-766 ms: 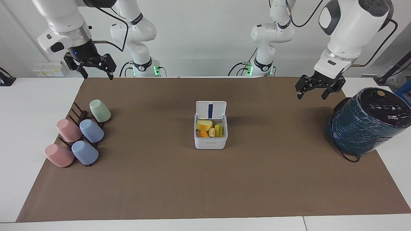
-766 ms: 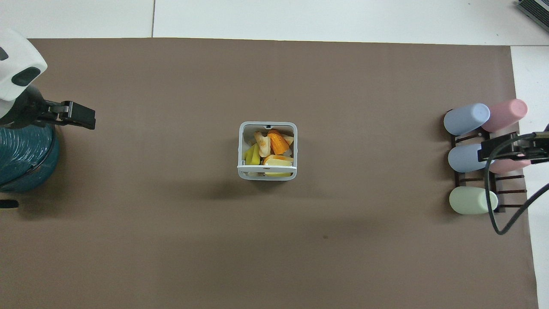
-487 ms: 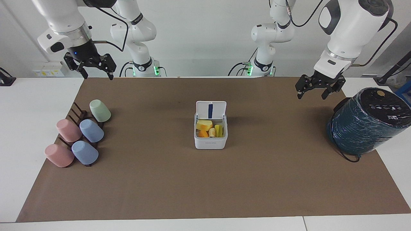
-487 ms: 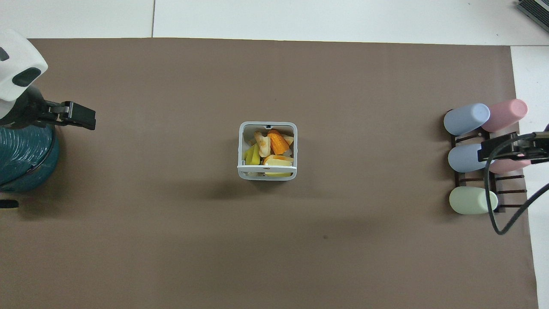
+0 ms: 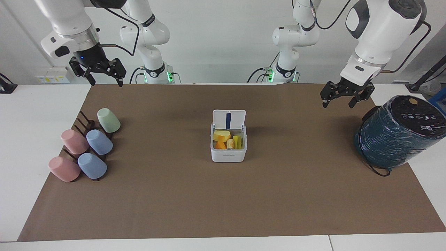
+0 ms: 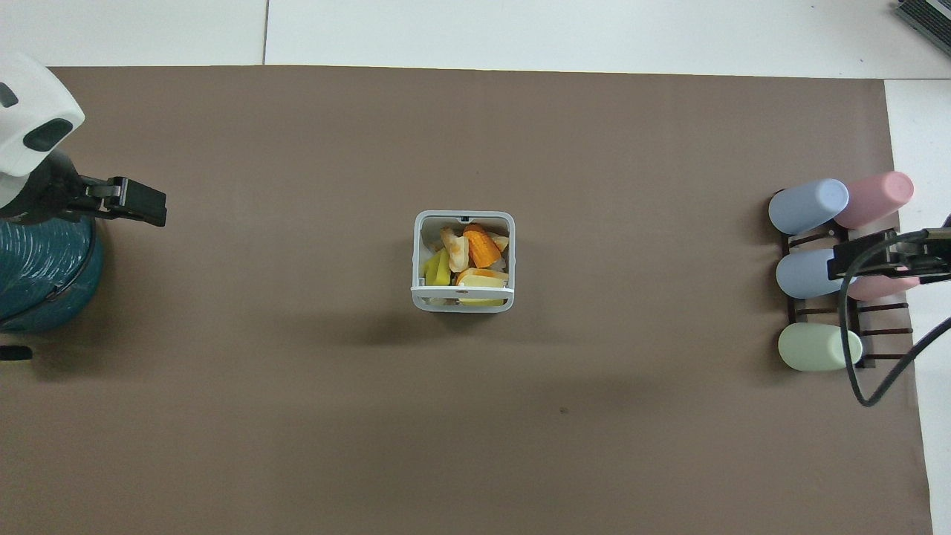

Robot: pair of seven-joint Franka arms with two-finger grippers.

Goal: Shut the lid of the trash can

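The white square trash can (image 5: 228, 156) stands in the middle of the brown mat, filled with orange, yellow and green scraps. Its lid (image 5: 229, 119) stands upright on the edge nearer the robots, blue-striped underside showing. In the overhead view the trash can (image 6: 417, 249) shows its open top and the lid (image 6: 462, 294) is seen edge-on. My left gripper (image 5: 337, 104) hangs open and empty in the air over the mat beside the teal cylinder; it also shows in the overhead view (image 6: 148, 206). My right gripper (image 5: 107, 83) hangs open and empty over the cup rack's end of the table (image 6: 854, 260).
A large dark teal wrapped cylinder (image 5: 399, 130) sits at the left arm's end of the mat (image 6: 37, 275). A dark rack (image 5: 83, 122) with several pastel cups (image 6: 808, 206) lies at the right arm's end.
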